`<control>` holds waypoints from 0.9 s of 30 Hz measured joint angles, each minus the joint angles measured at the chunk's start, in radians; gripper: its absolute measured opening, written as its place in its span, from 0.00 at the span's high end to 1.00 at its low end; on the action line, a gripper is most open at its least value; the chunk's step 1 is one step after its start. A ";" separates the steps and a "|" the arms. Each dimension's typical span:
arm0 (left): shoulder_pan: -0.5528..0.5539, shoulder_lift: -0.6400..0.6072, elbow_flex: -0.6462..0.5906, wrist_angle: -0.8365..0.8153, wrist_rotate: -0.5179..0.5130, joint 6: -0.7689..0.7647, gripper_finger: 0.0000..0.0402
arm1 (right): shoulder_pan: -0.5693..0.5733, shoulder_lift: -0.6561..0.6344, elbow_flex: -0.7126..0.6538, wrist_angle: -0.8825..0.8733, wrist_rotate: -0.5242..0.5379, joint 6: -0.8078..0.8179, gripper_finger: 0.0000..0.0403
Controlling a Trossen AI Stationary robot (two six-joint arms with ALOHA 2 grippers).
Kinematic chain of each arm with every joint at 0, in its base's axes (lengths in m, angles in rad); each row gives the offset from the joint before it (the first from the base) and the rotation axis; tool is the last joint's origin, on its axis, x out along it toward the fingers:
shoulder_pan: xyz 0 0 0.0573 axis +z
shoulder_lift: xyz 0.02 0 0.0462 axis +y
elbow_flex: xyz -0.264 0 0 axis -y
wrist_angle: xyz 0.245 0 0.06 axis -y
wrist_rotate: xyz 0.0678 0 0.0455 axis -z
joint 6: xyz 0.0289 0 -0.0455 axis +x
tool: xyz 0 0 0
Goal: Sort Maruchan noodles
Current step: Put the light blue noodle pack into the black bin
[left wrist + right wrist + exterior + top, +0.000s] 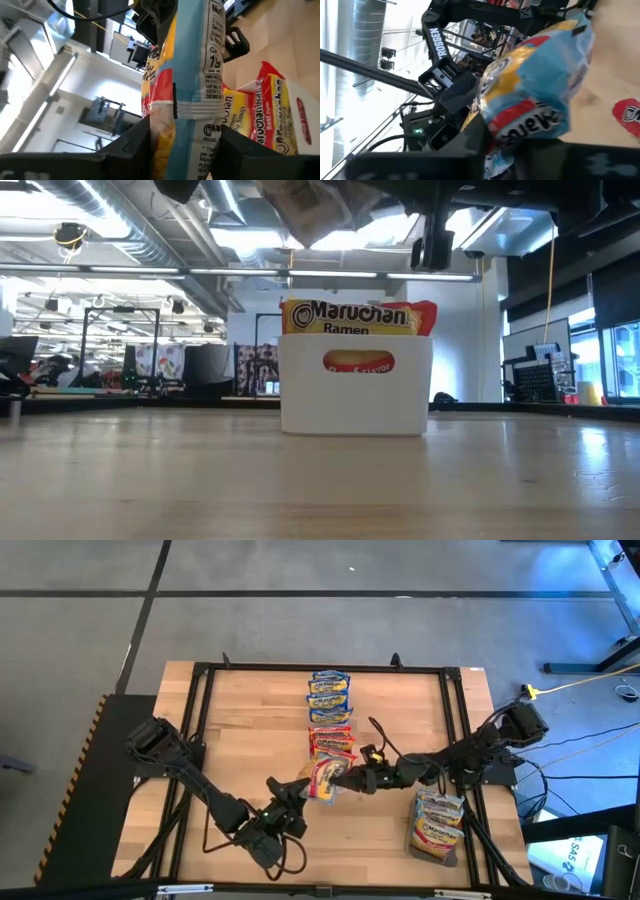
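Observation:
One Maruchan noodle packet, blue, yellow and red, hangs in the air over the middle of the table, between my two grippers. My left gripper reaches it from the near left, my right gripper from the right; both are shut on it. In the left wrist view the packet stands edge-on with its back seam showing. The right wrist view shows its bulging blue-yellow face. In the low view only its lower corner shows at the top. My left gripper pinches the packet's near-left end between its two fingers, coming in level from the table's near left. The packet stands on edge, lifted clear of the table. My right gripper pinches the packet's opposite end between its two fingers, coming in about level from the table's right. The wrapper bulges and crumples beyond the fingers.
Blue-yellow packets lie in a row at the far middle. Red-orange packets stand in a white tray just behind the held packet. Yellow packets sit in a dark tray at the near right. Black rails frame the table.

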 joint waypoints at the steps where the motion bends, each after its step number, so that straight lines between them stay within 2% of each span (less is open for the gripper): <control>1: -0.003 0.000 0.000 0.000 -0.005 0.019 0.64 | 0.000 -0.001 0.000 0.004 -0.002 -0.004 0.89; 6: -0.011 0.000 0.003 0.002 -0.053 0.090 0.64 | 0.000 -0.057 -0.001 -0.023 -0.009 -0.084 0.99; 18: -0.010 -0.001 0.004 0.003 -0.060 0.137 0.64 | 0.000 -0.233 -0.002 -0.253 -0.026 -0.232 1.00; 22: 0.004 -0.003 0.003 0.014 -0.030 0.127 0.64 | 0.001 -0.247 -0.003 -0.258 -0.025 -0.266 1.00; 27: 0.023 -0.003 -0.001 0.126 -0.034 0.107 0.64 | 0.000 -0.228 -0.003 -0.254 -0.024 -0.220 1.00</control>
